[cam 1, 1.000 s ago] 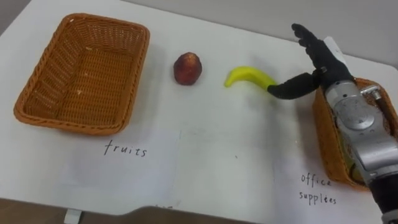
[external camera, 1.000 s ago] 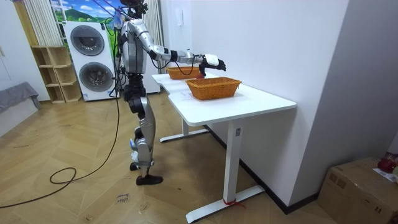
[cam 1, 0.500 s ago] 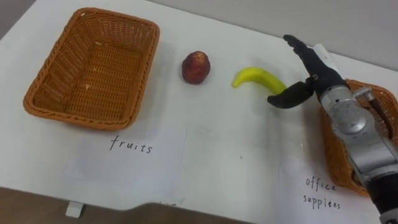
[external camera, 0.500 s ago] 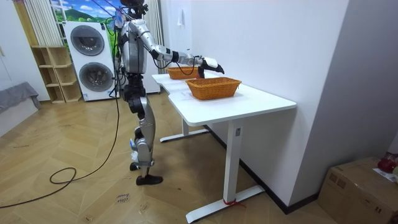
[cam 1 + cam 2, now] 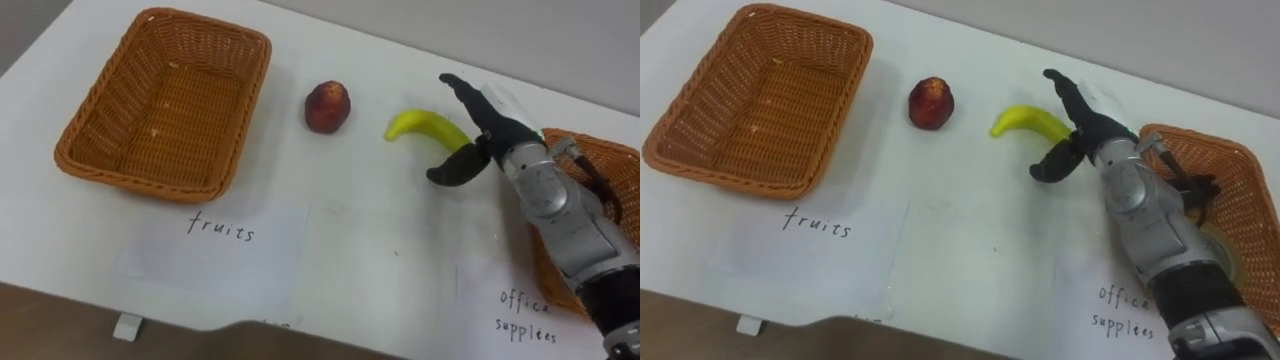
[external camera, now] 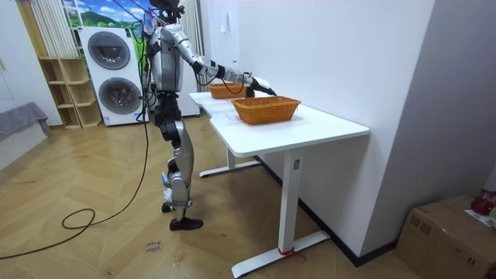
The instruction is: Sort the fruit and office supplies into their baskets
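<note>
Left eye view: a white counter (image 5: pixel 380 225) carries two wicker baskets. The fruit basket (image 5: pixel 140 182) stands at the left, and the office basket (image 5: pixel 600 152) stands at the right edge, half covered by the robot's right arm. A handwritten paper label (image 5: pixel 215 250) lies in front of the fruit basket. Between the baskets lie a red peach (image 5: pixel 328 106) and, to its right, the banana (image 5: pixel 422 125).

The banana is plain bright yellow, smooth and gently curved. Its long axis runs left to right across the counter. The blunt left tip dips toward the peach but lies apart from it, and the arched back faces the counter's far edge. Its right end runs in under the right hand (image 5: pixel 492 135). That hand is spread wide, with straight fingers (image 5: pixel 463 92) reaching past the banana's far side and the thumb (image 5: pixel 450 172) stuck out on its near side. Nothing is clasped.

Room view: the robot stands upright at the counter's long side, with stacked washing machines (image 6: pixel 108 50) behind it. Its right arm is stretched out level over the counter, and the hand is beyond the nearer basket. The banana cannot be made out from there.

Right eye view: the same layout shows, with the banana's right end lying between the parted thumb and fingers. I cannot tell whether they touch it.
</note>
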Controlling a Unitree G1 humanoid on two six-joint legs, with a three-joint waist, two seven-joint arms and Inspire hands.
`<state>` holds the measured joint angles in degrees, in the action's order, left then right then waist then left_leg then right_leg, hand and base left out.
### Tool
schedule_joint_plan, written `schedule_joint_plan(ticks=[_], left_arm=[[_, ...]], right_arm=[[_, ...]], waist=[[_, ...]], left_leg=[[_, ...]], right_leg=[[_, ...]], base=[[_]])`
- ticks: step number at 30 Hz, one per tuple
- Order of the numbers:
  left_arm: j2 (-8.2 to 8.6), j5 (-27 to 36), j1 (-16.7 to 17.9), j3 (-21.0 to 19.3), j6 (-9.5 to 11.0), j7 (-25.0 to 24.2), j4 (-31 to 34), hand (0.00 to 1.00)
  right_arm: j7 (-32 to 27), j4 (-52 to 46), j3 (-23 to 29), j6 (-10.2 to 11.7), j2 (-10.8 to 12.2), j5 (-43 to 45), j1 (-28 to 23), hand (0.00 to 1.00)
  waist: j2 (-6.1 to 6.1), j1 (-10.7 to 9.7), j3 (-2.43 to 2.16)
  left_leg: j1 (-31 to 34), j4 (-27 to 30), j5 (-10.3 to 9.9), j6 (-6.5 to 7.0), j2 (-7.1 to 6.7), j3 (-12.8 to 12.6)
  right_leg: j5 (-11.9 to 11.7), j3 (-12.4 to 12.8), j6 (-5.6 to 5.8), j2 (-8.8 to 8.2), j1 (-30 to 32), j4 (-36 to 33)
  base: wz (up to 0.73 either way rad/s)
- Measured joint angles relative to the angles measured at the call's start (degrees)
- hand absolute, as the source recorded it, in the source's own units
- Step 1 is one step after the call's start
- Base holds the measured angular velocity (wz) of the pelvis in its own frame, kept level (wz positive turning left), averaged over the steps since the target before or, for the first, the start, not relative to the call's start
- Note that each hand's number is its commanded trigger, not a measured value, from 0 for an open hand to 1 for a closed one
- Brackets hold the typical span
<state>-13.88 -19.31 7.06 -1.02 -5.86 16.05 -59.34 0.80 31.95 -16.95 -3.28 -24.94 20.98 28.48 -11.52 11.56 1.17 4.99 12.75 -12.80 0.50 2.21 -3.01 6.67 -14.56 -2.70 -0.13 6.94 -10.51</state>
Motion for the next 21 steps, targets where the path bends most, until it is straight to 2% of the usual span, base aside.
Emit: schedule_joint_plan(ticks=[9, 18, 21], left_arm=[[-0.67, 0.0, -0.7, 2.5, 0.0, -0.1, -0.2, 0.0], [-0.68, 0.0, -0.6, 2.9, 0.0, -1.1, -0.3, 0.0], [-0.68, 0.0, -0.8, 2.9, 0.0, -1.3, -0.2, 0.0]], right_arm=[[0.7, 2.9, -1.6, 0.0, 0.0, -0.1, 2.0, 0.0], [0.7, 4.0, -2.0, -0.1, 0.0, 0.1, 2.6, 0.0], [0.6, 7.6, -1.9, 0.2, 0.0, 0.0, 4.7, 0.0]], waist=[[-0.14, 0.0, 0.07], [-0.47, 0.3, 0.22], [-0.45, 0.2, 0.23]], left_leg=[[0.1, 0.0, 0.0, -0.02, -0.02, 0.4], [0.4, 0.0, 0.2, -0.09, -0.13, 0.9], [0.8, 0.0, 0.3, -0.05, -0.32, 1.6]], right_leg=[[0.0, -0.2, 0.0, -0.03, 0.0, 0.0], [0.0, -1.3, -0.01, -0.18, -0.1, 0.0], [0.0, -1.8, -0.01, -0.36, 0.0, 0.0]], base=[[0.0], [0.03], [0.07]])
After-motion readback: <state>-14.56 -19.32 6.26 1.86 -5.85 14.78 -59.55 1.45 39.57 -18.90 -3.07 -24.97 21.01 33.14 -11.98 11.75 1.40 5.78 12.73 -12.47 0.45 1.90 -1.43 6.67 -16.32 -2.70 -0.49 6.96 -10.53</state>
